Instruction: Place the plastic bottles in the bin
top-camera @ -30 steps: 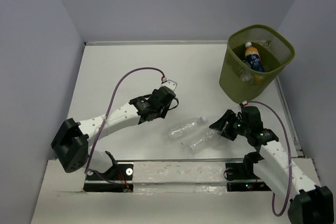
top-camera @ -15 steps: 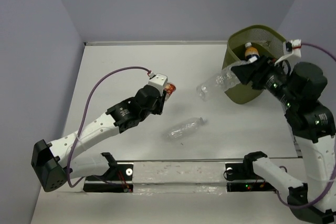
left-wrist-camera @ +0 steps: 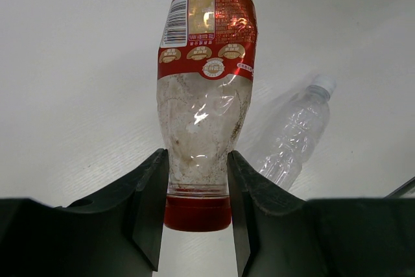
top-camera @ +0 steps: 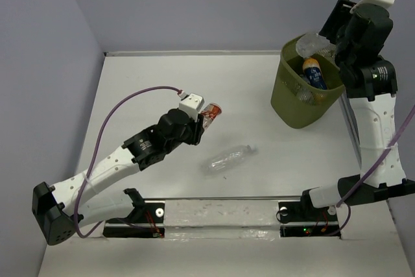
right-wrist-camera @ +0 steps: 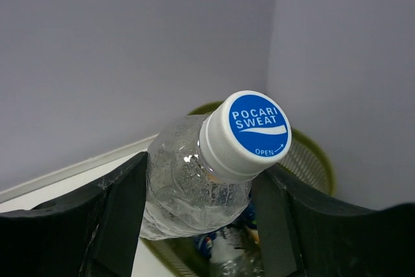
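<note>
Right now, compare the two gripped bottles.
The red-labelled bottle, in the left gripper, has a red cap; the blue-capped bottle, in the right gripper, shows no label. The red-labelled bottle is over the table; the blue-capped bottle is over the bin. Both are clear plastic.

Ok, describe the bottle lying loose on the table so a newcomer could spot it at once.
Start at the olive bin in the table's far right corner and come towards the arm bases, to mid-table. There a clear bottle lies on its side, alone, nothing gripping it. Unlike the red-labelled bottle in the left gripper beside it, it has no label and a white cap.
</note>
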You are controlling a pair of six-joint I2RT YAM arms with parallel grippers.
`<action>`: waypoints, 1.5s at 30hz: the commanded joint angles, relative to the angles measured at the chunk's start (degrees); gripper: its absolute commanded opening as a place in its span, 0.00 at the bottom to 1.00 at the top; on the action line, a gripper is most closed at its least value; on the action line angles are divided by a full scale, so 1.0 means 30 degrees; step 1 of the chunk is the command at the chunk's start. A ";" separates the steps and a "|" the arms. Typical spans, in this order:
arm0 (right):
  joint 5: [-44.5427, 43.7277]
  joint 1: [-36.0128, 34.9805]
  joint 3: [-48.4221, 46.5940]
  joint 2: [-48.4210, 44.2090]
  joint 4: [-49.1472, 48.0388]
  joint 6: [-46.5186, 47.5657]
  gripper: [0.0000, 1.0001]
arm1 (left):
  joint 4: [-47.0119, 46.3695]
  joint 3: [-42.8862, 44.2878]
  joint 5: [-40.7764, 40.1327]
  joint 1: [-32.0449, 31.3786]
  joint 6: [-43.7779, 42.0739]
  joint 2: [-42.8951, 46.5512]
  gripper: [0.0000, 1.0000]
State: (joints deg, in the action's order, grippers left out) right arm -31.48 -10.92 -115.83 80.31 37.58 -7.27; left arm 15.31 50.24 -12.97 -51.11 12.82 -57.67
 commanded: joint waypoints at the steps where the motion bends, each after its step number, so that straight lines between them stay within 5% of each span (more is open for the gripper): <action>1: -0.3479 0.0619 0.0811 -0.0433 -0.2796 0.2217 0.33 | -0.0943 -0.0017 0.1275 0.0104 -0.0377 0.0589 0.32; 8: -0.0556 0.2611 0.4887 -0.0521 -0.3299 -0.0149 0.35 | -0.1441 -0.0164 0.1745 0.0133 -0.0347 0.1030 0.31; 12: 0.1788 0.3051 0.5388 -0.1075 -0.2950 -0.1556 0.95 | -0.1879 0.0331 0.3263 0.0716 -0.0027 0.0884 0.30; 18: 0.3344 0.3229 0.5647 -0.3500 -0.2098 -0.2118 1.00 | -0.2204 0.1796 0.3884 0.0953 0.0122 0.0418 0.30; 22: 0.4839 0.3229 0.7669 -0.6287 -0.2508 -0.2732 0.89 | -0.2028 0.4225 0.4207 0.0895 0.0122 -0.0930 0.30; 25: 0.7382 0.3229 0.9484 -0.8338 -0.2508 -0.3464 0.44 | -0.1706 0.6772 0.4236 0.0604 0.0063 -0.2481 0.30; 26: 0.8318 0.3229 1.0069 -0.8894 -0.2769 -0.3930 0.22 | -0.1618 0.7475 0.4236 0.0515 -0.0024 -0.3385 0.30; 29: 1.1746 0.3229 1.2325 -1.1413 -0.3065 -0.4697 0.00 | -0.1354 1.0522 0.4236 0.0163 0.0004 -0.4888 0.30; 34: 1.6229 0.3229 1.6631 -1.6011 -0.4939 -0.6688 0.00 | -0.0245 1.7479 0.4236 -0.0335 -0.0317 -0.9334 0.30; 41: 1.7758 0.3229 1.9740 -2.1228 -0.2046 -0.7596 0.00 | 0.0170 2.8058 0.4998 -0.0775 0.0237 -1.6884 0.30; 45: 1.7412 0.3229 1.9832 -2.2489 -0.0344 -0.7627 0.00 | -0.2249 3.0798 0.6340 -0.0834 0.1670 -2.0030 0.30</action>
State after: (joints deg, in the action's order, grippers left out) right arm 18.39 -1.48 -56.90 15.27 31.81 -28.80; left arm 14.98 135.79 0.89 -53.08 14.09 -112.09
